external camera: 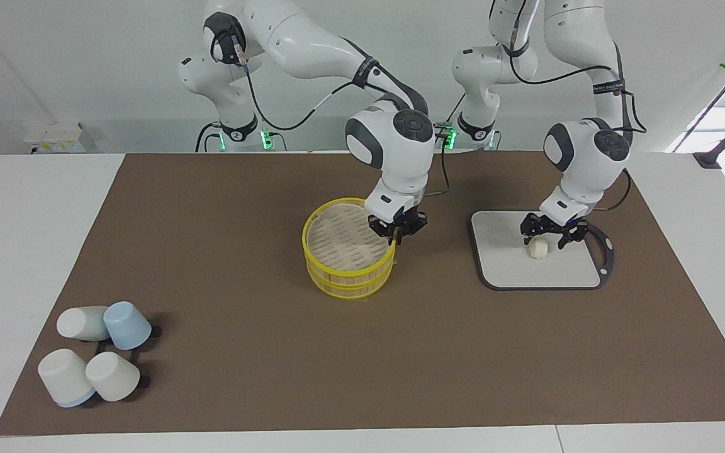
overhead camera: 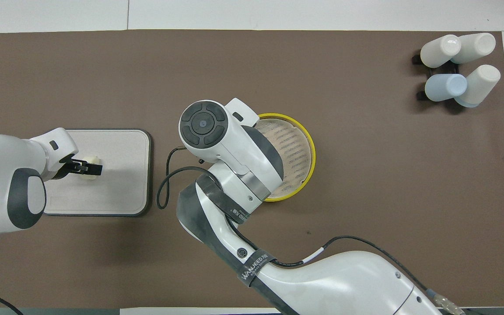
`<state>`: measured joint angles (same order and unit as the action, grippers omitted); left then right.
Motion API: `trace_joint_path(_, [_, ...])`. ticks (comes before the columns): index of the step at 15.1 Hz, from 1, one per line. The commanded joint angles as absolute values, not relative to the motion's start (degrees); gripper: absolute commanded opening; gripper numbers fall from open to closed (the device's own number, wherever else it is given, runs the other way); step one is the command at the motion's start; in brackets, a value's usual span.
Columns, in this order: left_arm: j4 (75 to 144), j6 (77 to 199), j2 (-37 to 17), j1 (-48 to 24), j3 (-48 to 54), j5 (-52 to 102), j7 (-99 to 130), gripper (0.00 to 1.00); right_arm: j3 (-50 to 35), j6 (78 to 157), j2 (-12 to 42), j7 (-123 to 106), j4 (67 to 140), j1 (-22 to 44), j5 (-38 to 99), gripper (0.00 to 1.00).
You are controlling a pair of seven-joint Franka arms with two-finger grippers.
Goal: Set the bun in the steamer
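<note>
The bun is a small cream lump lying on a pale board with a dark rim. My left gripper is low over the board, open, with its fingers on either side of the bun; the overhead view shows the bun between the fingers of this gripper. The steamer is a yellow-rimmed bamboo basket in the middle of the mat, showing a pale slatted top. My right gripper is at the steamer's rim on the side toward the board, shut on that rim. In the overhead view the right arm hides this gripper and part of the steamer.
Several cups, white and pale blue, lie tipped on a black rack at the right arm's end, farthest from the robots; they also show in the overhead view. A brown mat covers the table. The board lies toward the left arm's end.
</note>
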<state>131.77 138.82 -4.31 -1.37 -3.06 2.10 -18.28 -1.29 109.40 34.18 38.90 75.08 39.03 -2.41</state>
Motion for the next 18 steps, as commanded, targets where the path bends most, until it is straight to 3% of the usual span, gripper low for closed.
trace_joint_path(1, [131.9, 140.5, -5.3, -2.2, -3.3, 2.2, -19.3, 0.61, -1.5, 106.9, 32.9, 36.5, 74.7, 36.8, -2.9, 0.00])
trace_joint_path(3, [132.0, 140.1, -5.2, -2.2, -3.3, 2.2, -19.2, 0.47, -1.4, 105.6, 31.6, 30.6, 74.7, 34.5, -2.6, 0.00])
trace_joint_path(5, [131.9, 139.7, -5.3, -2.2, -3.3, 2.2, -19.2, 0.45, -1.2, 99.7, 28.0, 23.2, 74.7, 29.9, -2.7, 0.00])
trace_joint_path(7, [131.1, 137.7, -5.3, -2.2, -3.3, 2.2, -19.0, 0.36, -1.3, 94.1, 24.5, 10.4, 75.0, 23.5, -2.6, 0.00])
trace_joint_path(9, [127.8, 134.0, -5.4, -3.1, -3.2, 2.9, -17.6, 0.36, -1.3, 89.2, 22.2, -2.2, 75.6, 16.3, -2.6, 0.00])
trace_joint_path(10, [123.7, 129.2, -5.4, -4.3, -3.2, 3.2, -13.6, 0.36, -1.3, 87.2, 21.7, -6.7, 76.2, 13.2, -2.6, 0.00])
trace_joint_path(12, [108.7, 116.1, -10.2, -10.0, -3.1, 4.0, -0.4, 0.36, -1.3, 86.4, 19.9, -11.2, 79.5, 9.7, -2.6, 0.00])
trace_joint_path(15, [90.1, 105.7, -17.1, -19.7, -2.6, 6.0, 22.7, 0.36, -1.2, 86.8, 18.3, -12.0, 83.1, 8.4, -2.9, 0.00])
trace_joint_path(18, [87.4, 110.9, -19.0, -32.1, -2.7, 5.9, 41.1, 0.36, -1.2, 86.8, 18.1, -12.0, 83.3, 7.8, -3.0, 0.00])
